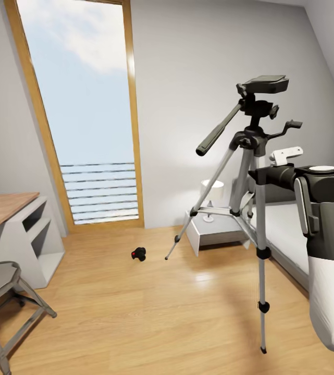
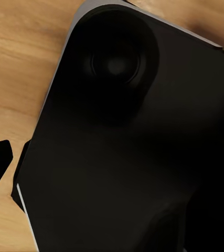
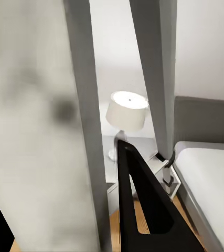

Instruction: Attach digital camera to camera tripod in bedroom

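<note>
Head view: my right pincer (image 1: 286,154), grip state unclear, crowds the camera tripod (image 1: 254,172); I should back off, then drop to the digital camera (image 1: 139,253) below-left.

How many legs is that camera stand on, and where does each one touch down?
3. One camera tripod leg lands on the wood floor nearest the viewer, one beside the digital camera, one runs back toward the bed, foot hidden.

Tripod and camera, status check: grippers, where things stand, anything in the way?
Right arm up against tripod, gripper state unclear. Camera on the floor, untouched. Tripod head bare. Open floor between them.
</note>
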